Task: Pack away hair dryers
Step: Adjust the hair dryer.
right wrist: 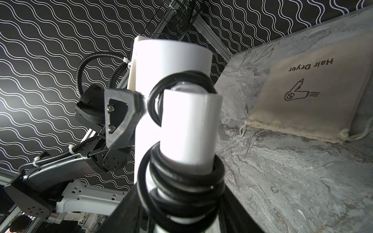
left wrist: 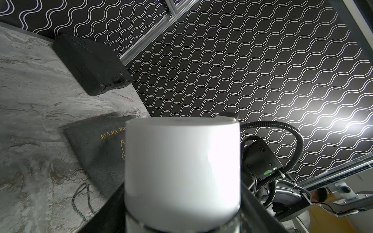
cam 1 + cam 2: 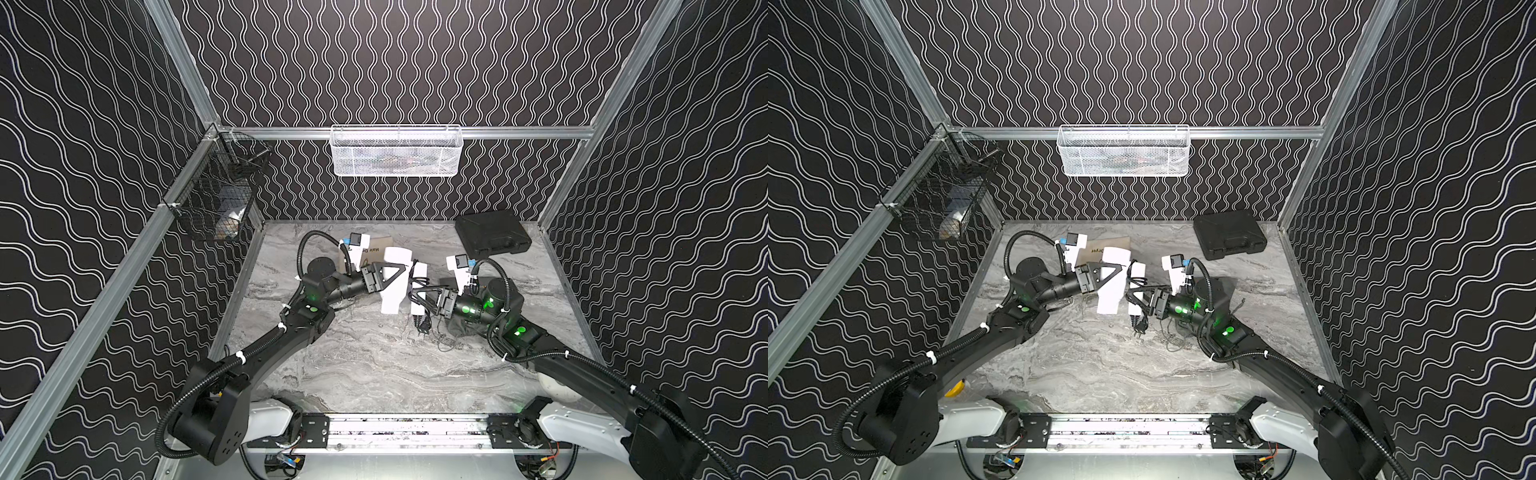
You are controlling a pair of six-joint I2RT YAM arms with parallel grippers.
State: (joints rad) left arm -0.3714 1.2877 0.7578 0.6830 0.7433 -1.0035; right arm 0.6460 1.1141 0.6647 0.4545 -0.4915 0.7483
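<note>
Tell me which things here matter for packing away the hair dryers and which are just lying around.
For the job: white hair dryer; likely the beige pouch and grey pouch, both printed Hair Dryer.
Just lying about: black case, white mesh basket, black wire basket.

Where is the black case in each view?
In a top view: black case at the far right corner of the table.
In a top view: case in the same corner.
Left wrist: case beyond the grey pouch.
Right wrist: not in it.
Shared landmark: white hair dryer, in all four views.
</note>
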